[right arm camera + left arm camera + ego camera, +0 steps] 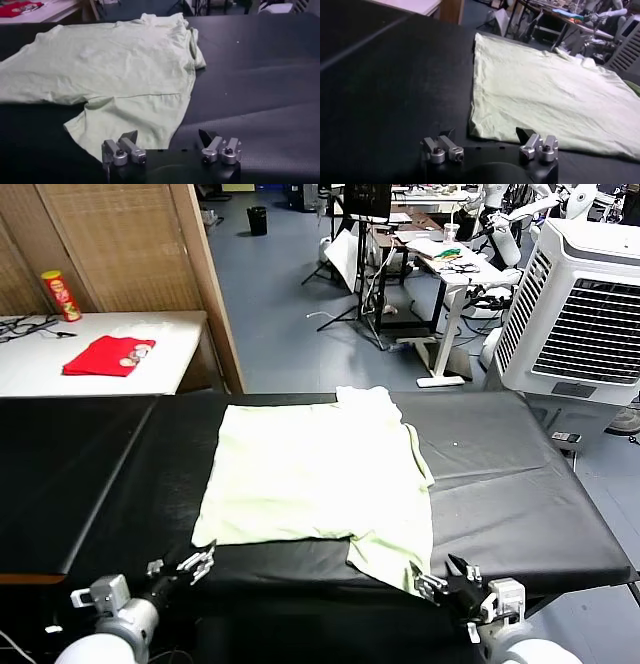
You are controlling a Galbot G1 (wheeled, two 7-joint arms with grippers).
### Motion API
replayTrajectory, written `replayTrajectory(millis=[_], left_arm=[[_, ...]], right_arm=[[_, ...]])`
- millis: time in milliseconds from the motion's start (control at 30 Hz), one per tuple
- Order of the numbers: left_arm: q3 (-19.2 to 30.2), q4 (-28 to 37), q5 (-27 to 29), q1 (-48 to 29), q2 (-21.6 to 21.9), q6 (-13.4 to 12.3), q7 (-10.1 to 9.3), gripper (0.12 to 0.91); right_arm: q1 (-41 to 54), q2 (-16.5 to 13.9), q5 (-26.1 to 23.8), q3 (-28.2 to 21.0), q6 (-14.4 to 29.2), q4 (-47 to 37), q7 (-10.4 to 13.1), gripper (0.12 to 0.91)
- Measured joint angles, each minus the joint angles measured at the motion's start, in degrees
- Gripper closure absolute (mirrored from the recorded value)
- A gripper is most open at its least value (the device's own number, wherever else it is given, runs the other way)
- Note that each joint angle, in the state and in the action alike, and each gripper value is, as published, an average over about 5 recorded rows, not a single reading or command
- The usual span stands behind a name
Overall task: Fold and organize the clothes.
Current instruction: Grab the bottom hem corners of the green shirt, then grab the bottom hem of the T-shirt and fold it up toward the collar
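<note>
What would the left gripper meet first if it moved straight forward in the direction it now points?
Probably the near left corner of the shirt. The left gripper is open, low over the black table, and the shirt's near hem lies just ahead of its fingers. How far above the table it hangs is unclear.

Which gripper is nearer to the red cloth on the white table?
Left. The left gripper is open at the shirt's near left corner, on the red cloth's side. The right gripper, also open, is at the shirt's near right corner, farther away.
</note>
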Motion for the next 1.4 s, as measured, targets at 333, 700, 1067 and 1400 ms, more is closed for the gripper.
replayTrajectory(millis=[333, 700, 1067, 1400], left_arm=[[0.5, 1.9, 1.3, -1.0, -0.8, -0.7, -0.03, 0.326], [1.0, 2.3, 2.1, -0.5, -1.7, -1.9, 0.65, 0.873], [-1.5, -5.6, 3.2, 6.3, -1.4, -2.9, 0.12, 0.904], [-0.4, -6.5, 3.7, 3.0, -3.5, -8.5, -0.74, 0.904]], right_arm=[[-0.5, 1.3, -1.6, -0.8, 0.1, -1.1, 0.4, 0.547], [-2.6, 2.5, -2.1, -0.4, 1.7, 0.5, 1.8, 0.904], [-6.4, 2.2, -1.8, 2.0, 5.5, 6.3, 2.9, 0.904], [4.3, -1.2, -1.7, 1.4, 18.0, -4.5, -0.8, 0.904]])
